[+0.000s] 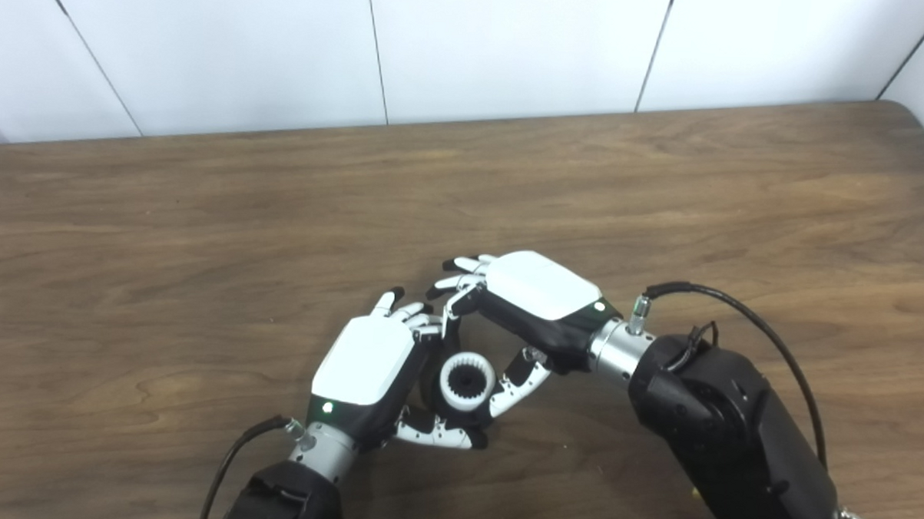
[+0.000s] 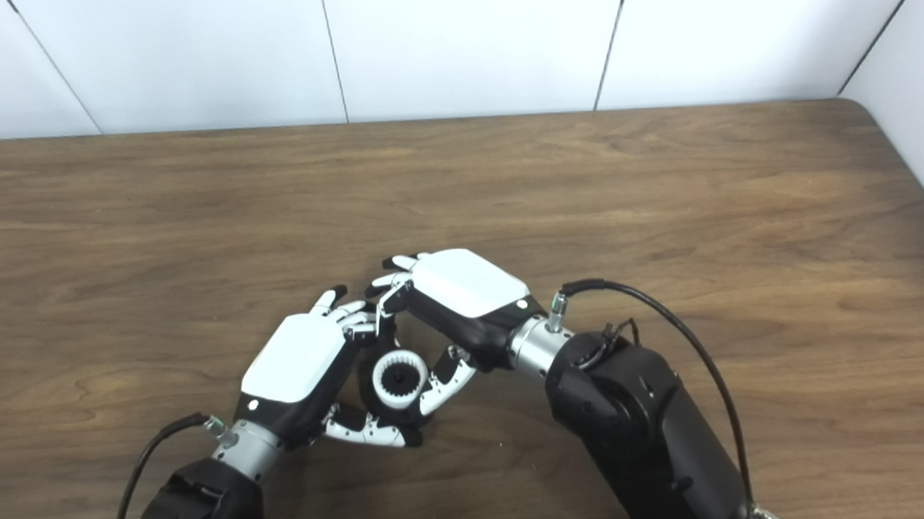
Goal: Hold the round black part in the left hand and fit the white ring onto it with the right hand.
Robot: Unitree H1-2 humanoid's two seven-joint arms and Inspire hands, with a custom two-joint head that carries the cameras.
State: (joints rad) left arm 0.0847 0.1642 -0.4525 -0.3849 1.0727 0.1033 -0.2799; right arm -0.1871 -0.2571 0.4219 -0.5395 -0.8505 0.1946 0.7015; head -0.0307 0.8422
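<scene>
The white ring [image 1: 467, 381], toothed on its inner edge, sits on the round black part [image 1: 430, 381] near the table's front middle. My left hand [image 1: 366, 364] is shut on the black part, with its fingers curled behind and its thumb [image 1: 437, 435] under it. My right hand [image 1: 538, 293] reaches over from the right. Its thumb [image 1: 518, 383] rests against the ring's right side. One of its fingers [image 1: 452, 317] comes down at the ring's upper left, and so it pinches the ring. Most of the black part is hidden by both hands.
A brown wooden table [image 1: 664, 190] spreads around the hands, with a white panelled wall [image 1: 515, 46] behind its far edge. The table's right corner [image 2: 882, 113] is rounded. A black cable [image 1: 737, 307] arcs above my right forearm.
</scene>
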